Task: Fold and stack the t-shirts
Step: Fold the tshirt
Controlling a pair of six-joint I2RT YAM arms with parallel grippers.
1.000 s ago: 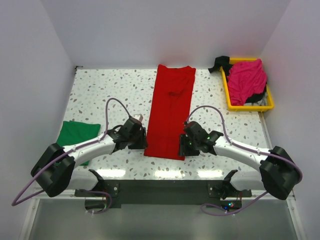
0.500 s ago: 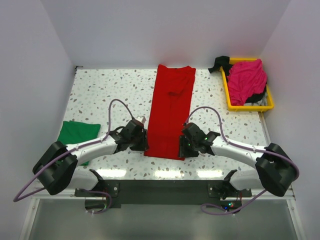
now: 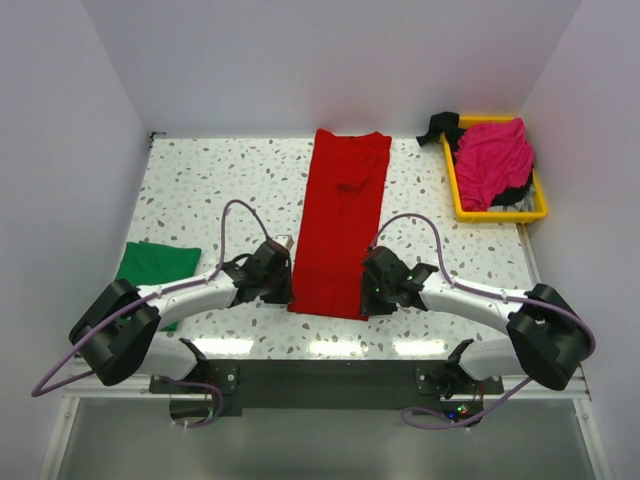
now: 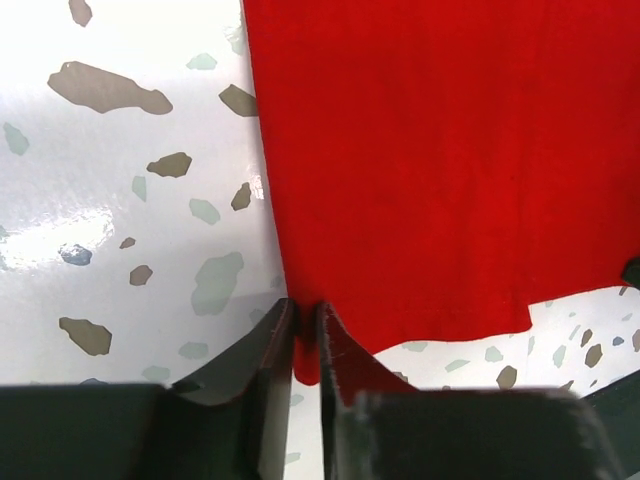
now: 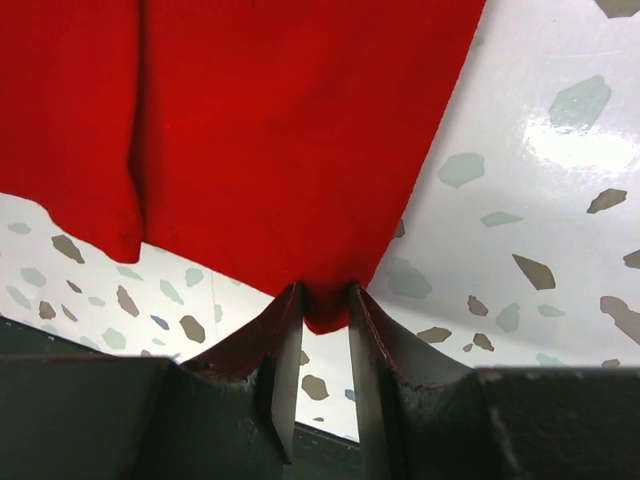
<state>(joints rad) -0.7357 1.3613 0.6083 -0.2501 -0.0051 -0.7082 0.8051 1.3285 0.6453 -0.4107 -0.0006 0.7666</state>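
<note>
Between closing L gripper (image 4: 305, 312) fingers: near-L hem corner of bright red cloth t-shirt (image 3: 340, 215), flat on speckled white table (image 3: 200, 190). Between closing R gripper (image 5: 325, 300) fingers: near-R corner. Folded green cloth t-shirt (image 3: 155, 265) far L.

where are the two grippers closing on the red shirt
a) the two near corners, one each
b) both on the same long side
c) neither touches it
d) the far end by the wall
a: in each wrist view the cloth is between the fingers, with the left gripper and the right gripper each closing on one near corner of the red t-shirt.
</note>
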